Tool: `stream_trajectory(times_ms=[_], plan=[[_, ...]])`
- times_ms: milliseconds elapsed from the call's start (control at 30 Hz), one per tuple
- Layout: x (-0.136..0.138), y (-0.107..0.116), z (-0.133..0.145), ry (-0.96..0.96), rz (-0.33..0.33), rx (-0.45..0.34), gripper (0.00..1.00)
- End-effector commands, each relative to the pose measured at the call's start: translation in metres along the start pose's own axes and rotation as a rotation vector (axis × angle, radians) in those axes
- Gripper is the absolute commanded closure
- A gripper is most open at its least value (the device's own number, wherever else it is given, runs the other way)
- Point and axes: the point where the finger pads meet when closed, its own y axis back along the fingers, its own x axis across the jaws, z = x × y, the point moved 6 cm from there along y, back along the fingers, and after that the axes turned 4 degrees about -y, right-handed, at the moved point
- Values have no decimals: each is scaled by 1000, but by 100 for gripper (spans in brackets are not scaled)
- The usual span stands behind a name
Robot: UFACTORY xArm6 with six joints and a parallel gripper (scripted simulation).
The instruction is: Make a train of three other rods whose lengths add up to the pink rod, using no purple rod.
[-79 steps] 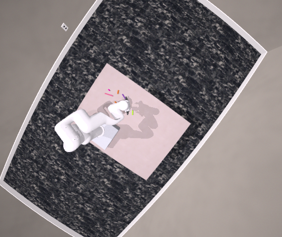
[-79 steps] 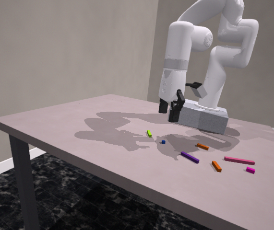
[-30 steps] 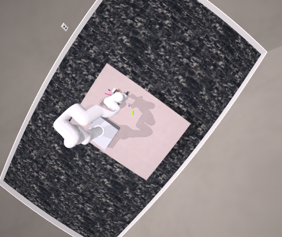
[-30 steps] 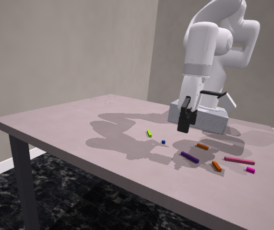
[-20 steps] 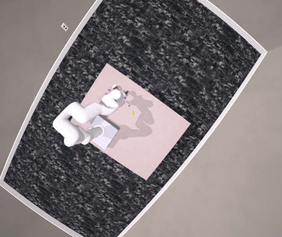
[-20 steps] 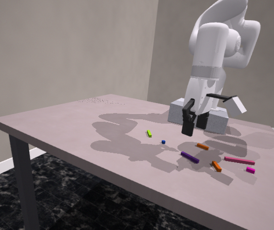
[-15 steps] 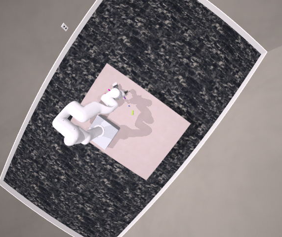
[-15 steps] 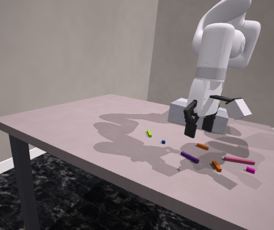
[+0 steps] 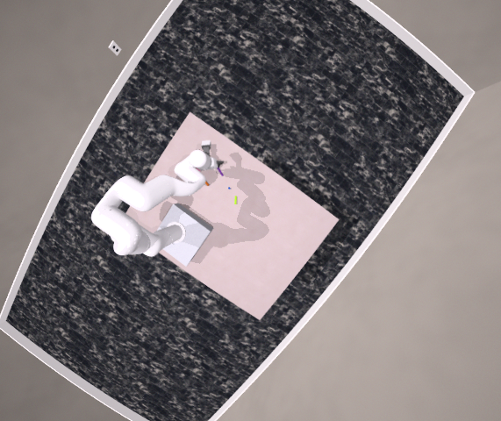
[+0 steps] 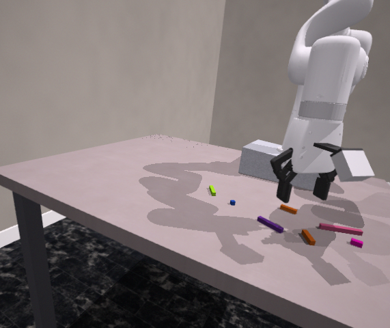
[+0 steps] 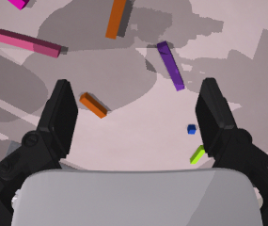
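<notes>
My gripper is open and empty, above the table. Below it, one orange rod lies between the fingers in the wrist view. A second orange rod lies nearer the table's front edge. The pink rod lies right of both in the exterior view, with the magenta rod close by. The small blue rod and lime rod lie apart. No rods touch.
A purple rod lies between the blue rod and the second orange rod. The grey base block stands behind the rods on the pinkish table. The arm hides some rods in the top view.
</notes>
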Motion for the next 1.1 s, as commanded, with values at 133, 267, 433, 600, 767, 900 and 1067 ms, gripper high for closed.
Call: stream_trajectory(times_ms=[133, 267, 433, 600, 767, 900, 1067], plan=[[-16, -3, -18, -215, 19, -16, 0], [-21, -4, -22, -272, 20, -15, 0], [-21, -4, -23, -283, 20, -15, 0], [-21, -4, -23, -283, 20, -15, 76], [-21, -4, -23, -283, 20, -15, 76], [-21, -4, -23, -283, 20, -15, 76], [-21, -4, -23, -283, 20, -15, 76]])
